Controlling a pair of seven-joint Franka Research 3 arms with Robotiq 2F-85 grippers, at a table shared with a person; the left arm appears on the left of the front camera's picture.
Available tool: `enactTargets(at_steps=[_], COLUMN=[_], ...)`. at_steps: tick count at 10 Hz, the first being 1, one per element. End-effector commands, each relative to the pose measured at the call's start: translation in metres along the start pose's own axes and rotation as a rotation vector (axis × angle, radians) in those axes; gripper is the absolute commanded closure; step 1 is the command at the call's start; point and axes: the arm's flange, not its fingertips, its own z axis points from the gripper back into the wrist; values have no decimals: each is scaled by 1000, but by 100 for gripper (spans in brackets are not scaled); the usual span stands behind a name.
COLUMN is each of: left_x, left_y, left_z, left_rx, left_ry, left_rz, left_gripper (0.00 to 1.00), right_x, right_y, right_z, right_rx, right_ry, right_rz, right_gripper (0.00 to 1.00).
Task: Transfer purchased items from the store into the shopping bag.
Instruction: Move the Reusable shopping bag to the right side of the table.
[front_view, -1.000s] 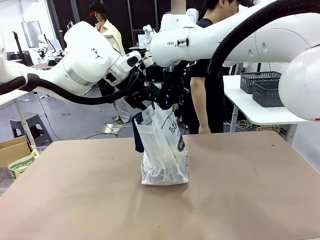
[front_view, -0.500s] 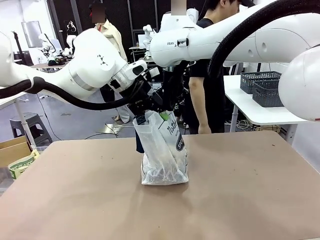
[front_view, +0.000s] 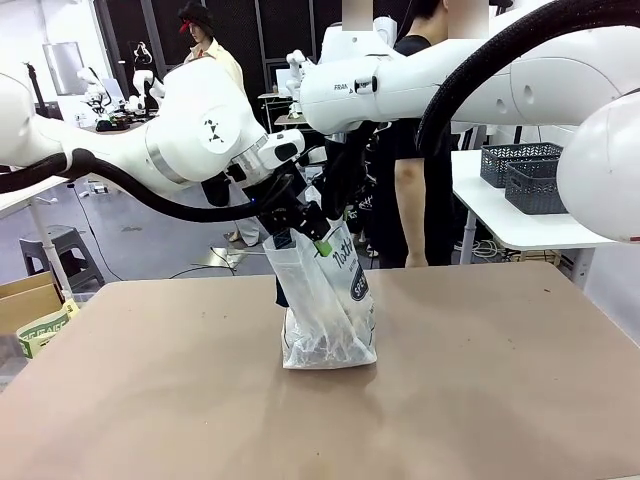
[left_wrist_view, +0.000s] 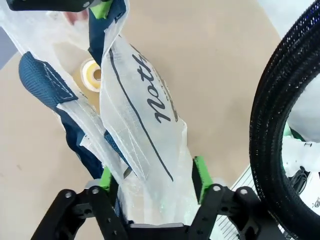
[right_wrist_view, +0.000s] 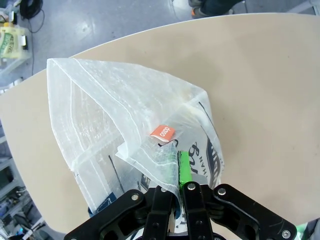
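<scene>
So the shopping bag (front_view: 328, 310) is standing upright around the middle of the bench (front_view: 480, 400), and I've got both arms up at its top edge. My right end effector (right_wrist_view: 176, 186) is pressed together on a fold of the bag's rim, green pads (right_wrist_view: 184, 167) tight on the plastic, holding that side up. There's a little orange tag (right_wrist_view: 162, 132) stuck on the film just beyond my fingertips. Looking down from the right wrist, the mouth of the bag gapes wide, with the bench showing through the translucent film.

My left end effector (left_wrist_view: 155, 176) is spread, with one finger on each side of the bag's printed panel, the one with the black script on it. The plastic sits between the green pads but I can't tell if they're actually touching it. Down inside the bag I can see a navy handle strap (left_wrist_view: 42, 82) and a yellowish roll (left_wrist_view: 91, 75) lying near the bottom.

A person (front_view: 405, 150) is standing at the far side of the bench.
</scene>
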Motion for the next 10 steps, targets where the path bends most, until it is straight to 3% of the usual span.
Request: enactTargets(at_steps=[1, 2, 3, 10], left_x=[4, 4, 5, 5], left_y=[-1, 0, 0, 0], left_z=[3, 3, 2, 6], left_rx=[29, 30, 29, 60], left_ry=[-17, -26, -29, -40], left_rz=[20, 27, 32, 63], left_gripper=[75, 95, 100, 100], right_x=[1, 1, 1, -4], right_y=[1, 1, 0, -2], right_z=[3, 4, 5, 3], right_rx=[21, 21, 21, 24], right_ry=[-19, -22, -26, -28], right_rz=[-8, -4, 0, 36], right_gripper=[100, 100, 100, 100])
